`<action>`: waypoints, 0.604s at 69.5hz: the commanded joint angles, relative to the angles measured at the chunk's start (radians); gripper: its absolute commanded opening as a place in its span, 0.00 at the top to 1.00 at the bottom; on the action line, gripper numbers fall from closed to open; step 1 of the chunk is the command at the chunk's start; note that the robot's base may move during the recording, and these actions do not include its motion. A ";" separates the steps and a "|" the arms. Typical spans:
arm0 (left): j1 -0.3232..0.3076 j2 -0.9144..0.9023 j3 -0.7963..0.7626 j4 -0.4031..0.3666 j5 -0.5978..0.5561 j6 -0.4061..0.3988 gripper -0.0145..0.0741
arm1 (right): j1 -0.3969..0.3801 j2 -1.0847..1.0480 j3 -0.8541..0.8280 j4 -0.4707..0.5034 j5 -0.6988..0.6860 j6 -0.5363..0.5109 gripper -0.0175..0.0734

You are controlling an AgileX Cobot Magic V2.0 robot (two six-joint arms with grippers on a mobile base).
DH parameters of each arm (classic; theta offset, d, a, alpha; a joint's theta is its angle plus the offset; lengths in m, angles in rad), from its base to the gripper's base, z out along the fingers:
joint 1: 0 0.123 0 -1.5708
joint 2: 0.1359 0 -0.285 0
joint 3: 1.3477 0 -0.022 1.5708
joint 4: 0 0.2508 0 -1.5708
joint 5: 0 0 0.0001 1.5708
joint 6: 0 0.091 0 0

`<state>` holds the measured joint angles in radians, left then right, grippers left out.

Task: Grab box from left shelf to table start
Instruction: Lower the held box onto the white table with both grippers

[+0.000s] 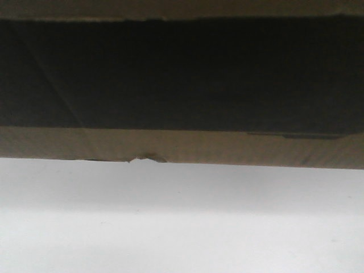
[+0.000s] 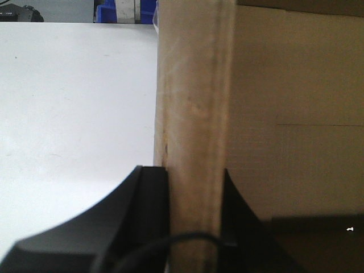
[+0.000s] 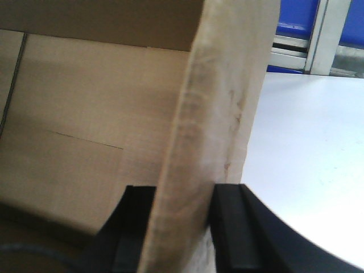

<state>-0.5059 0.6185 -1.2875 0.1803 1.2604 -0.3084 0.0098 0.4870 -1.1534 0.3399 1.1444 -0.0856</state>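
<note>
The brown cardboard box [image 1: 182, 145] fills the upper front view, its black print across the middle and a small nick in its lower edge, right over the white table [image 1: 182, 222]. In the left wrist view my left gripper [image 2: 196, 196] is shut on the box's upright wall [image 2: 193, 102], one finger outside, one inside. The right wrist view shows my right gripper [image 3: 182, 222] shut on the opposite wall [image 3: 222, 108] the same way. The box's inside [image 3: 85, 114] looks bare. The left shelf is out of view.
White table [image 2: 74, 102] spreads left of the box in the left wrist view and to its right [image 3: 307, 148] in the right wrist view. Blue bins [image 2: 128, 11] and a blue panel with a pale post [image 3: 318, 34] stand beyond the table's far edge.
</note>
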 commanded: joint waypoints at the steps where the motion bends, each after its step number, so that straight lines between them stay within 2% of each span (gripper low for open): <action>1: -0.004 -0.001 -0.039 -0.020 0.043 -0.019 0.94 | -0.003 0.012 -0.029 0.019 -0.102 -0.020 0.74; 17: -0.004 -0.001 -0.039 -0.020 0.043 -0.019 0.94 | -0.003 0.012 -0.029 0.019 -0.102 -0.020 0.74; 28: -0.004 -0.001 -0.039 -0.020 -0.031 -0.019 0.94 | -0.003 0.012 -0.029 0.019 -0.102 -0.020 0.74; 42: -0.004 -0.001 -0.039 -0.020 -0.037 -0.019 0.94 | -0.003 0.012 -0.029 0.019 -0.102 -0.020 0.74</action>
<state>-0.5059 0.6185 -1.2875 0.1803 1.2604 -0.3084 0.0098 0.4870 -1.1534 0.3399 1.1444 -0.0856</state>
